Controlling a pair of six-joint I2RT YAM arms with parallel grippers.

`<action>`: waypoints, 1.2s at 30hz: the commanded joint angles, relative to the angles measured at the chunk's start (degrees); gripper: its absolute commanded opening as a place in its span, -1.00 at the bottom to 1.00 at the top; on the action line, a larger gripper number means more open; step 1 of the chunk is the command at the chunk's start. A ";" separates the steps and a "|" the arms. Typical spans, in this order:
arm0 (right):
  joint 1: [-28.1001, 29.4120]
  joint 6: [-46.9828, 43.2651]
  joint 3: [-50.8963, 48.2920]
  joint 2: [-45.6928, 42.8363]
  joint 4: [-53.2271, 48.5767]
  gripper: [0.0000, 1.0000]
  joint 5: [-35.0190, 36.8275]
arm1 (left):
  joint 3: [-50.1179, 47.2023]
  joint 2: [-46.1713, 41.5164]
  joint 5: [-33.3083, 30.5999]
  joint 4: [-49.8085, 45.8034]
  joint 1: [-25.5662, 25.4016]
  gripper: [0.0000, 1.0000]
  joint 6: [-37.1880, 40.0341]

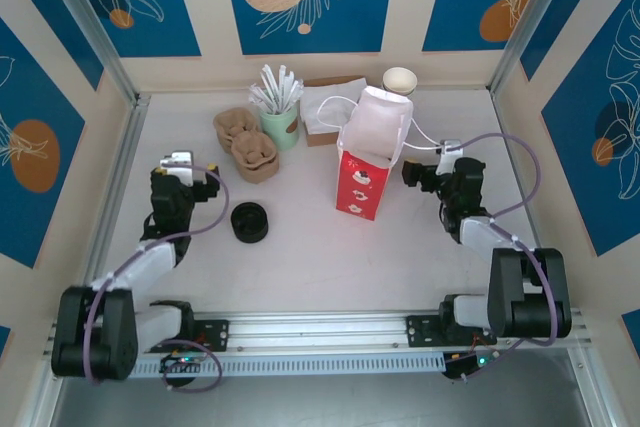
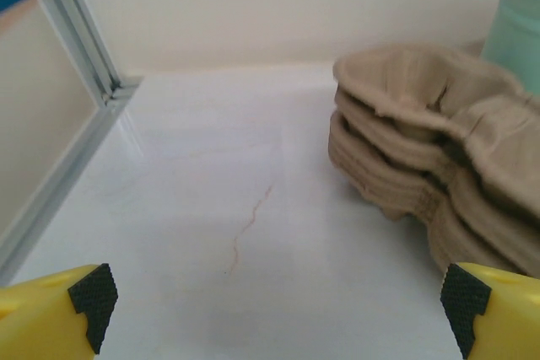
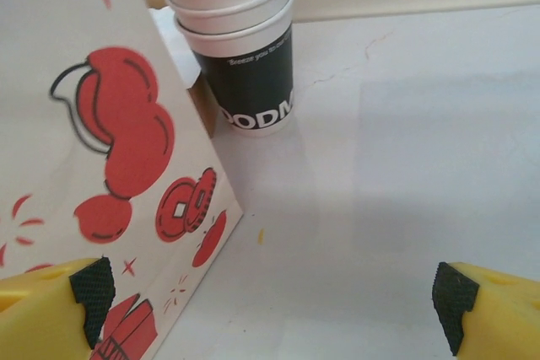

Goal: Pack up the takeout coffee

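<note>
A: Claws, how do they stand?
B: Left gripper (image 2: 274,297) is spread wide, nothing between its pads (a stack of pulp carriers (image 2: 422,149) lies just right of it). Right gripper (image 3: 274,292) is equally wide, empty, just right of the red bag (image 3: 101,166).
A: And the black lids (image 1: 249,223)?
B: Stacked on the table (image 1: 320,252), near the left gripper, well left of the bag.

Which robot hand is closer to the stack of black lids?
Left. The left gripper sits just behind and left of the black lids; the right gripper is far off to its right, past the red bag.
</note>
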 commanded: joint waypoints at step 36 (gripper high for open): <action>-2.32 25.74 75.64 29.32 -67.99 0.29 -4.33 | 49.03 3.15 12.61 -72.96 -0.69 0.99 -17.95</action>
